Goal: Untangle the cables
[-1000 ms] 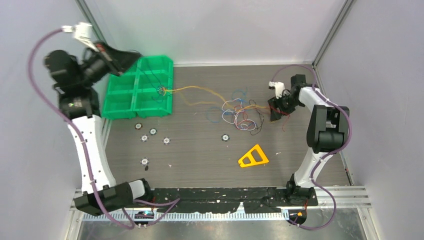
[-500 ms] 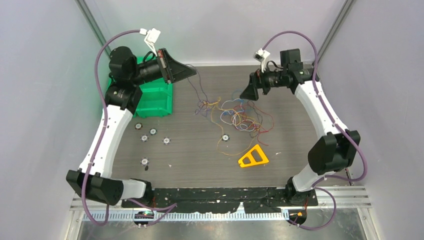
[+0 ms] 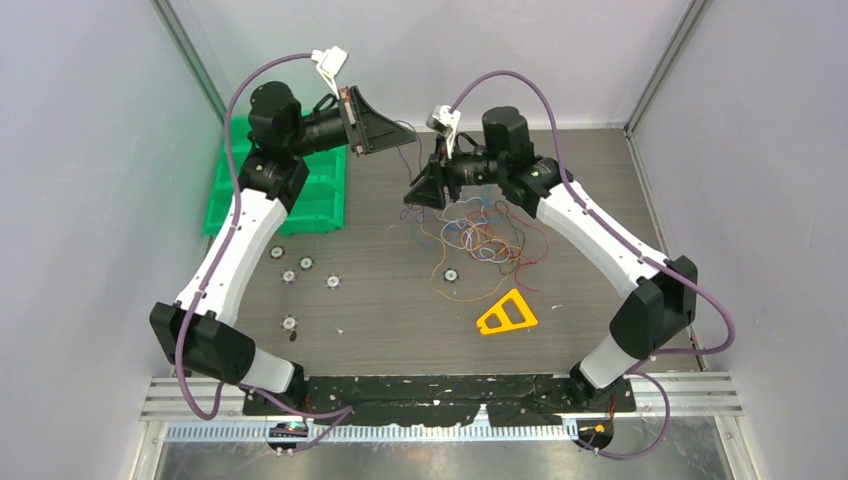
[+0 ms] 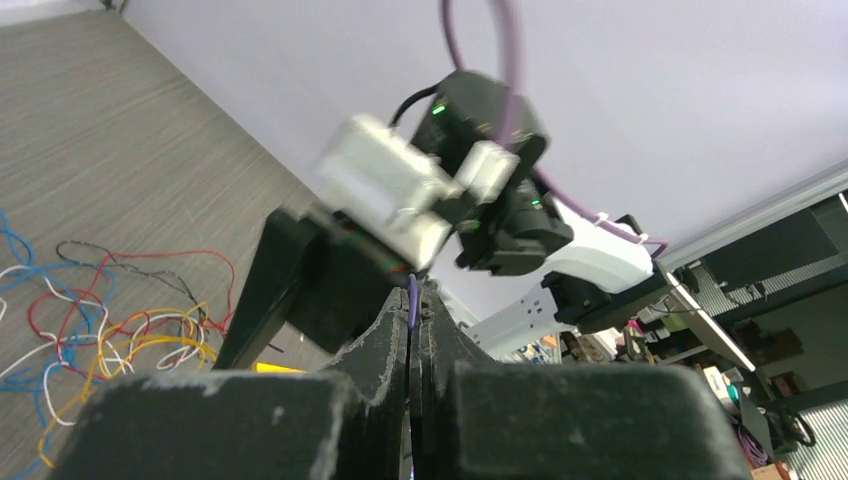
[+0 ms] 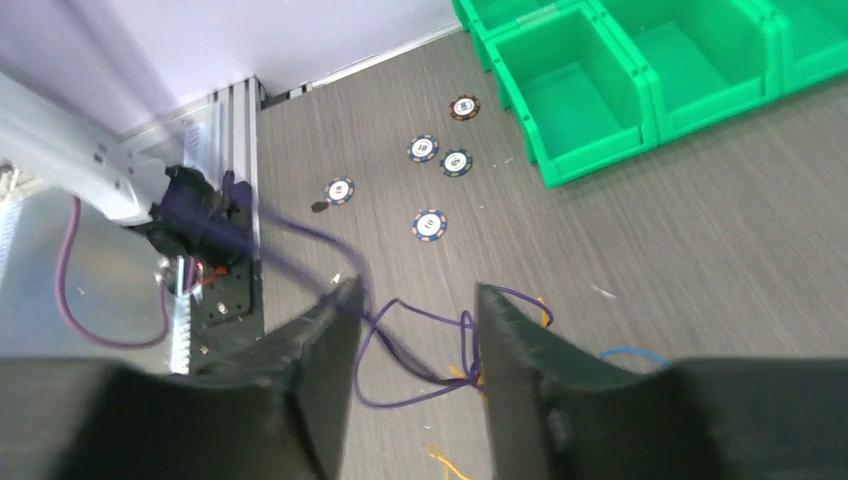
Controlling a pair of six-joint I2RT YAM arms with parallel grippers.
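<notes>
With the left end effector [image 4: 412, 335] clamped on a thin purple wire [image 4: 411, 297] and the right end effector [image 5: 415, 320] open around it (remaining cables [image 3: 480, 238] heaped on the counter [image 3: 380, 320] nearby), a hasty pull could tighten knots.

Bins [image 3: 325, 205] far left, chips [image 3: 333, 282] nearer, cables [image 3: 480, 235] centre, triangle [image 3: 497, 322] before them.

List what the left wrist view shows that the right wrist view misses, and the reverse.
Left wrist only: the shut left gripper, the right arm facing it, the tangle of red, yellow, white and blue wires. Right wrist only: green bins, poker chips. Both: the open right gripper, a thin purple wire pinched by the left gripper, and the table.
</notes>
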